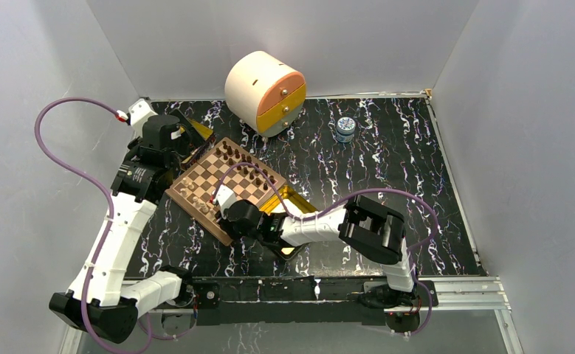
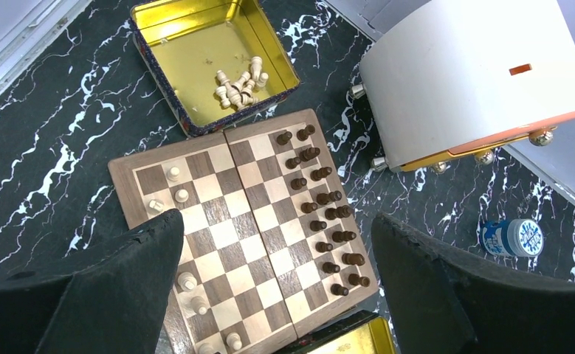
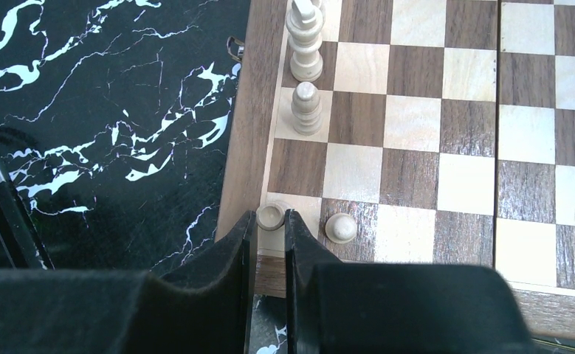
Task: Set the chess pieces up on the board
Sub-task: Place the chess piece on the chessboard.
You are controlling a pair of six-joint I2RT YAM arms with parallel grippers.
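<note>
- A gold tin [image 2: 159, 66] is sitting just beyond the board's far edge, with several light tan chess pieces [image 2: 240, 82] lying loose inside it.
- The left gripper [image 2: 277, 221] is hovering above the board [image 2: 247, 221], fingers spread wide and holding nothing.
- The board is lying open on the black marbled table [image 2: 40, 147]. Dark brown pieces [image 2: 310, 207] are standing in two rows along one side, and a few light ones [image 2: 173, 173] along the opposite side.
- The right gripper [image 3: 269, 232] is pinching a light tan piece [image 3: 271, 215] at the board's corner square, with a light pawn [image 3: 341, 228] standing just beside it.
- A round white drawer unit [image 2: 476, 74] and a small blue jar [image 2: 517, 237] are sitting farther right.
</note>
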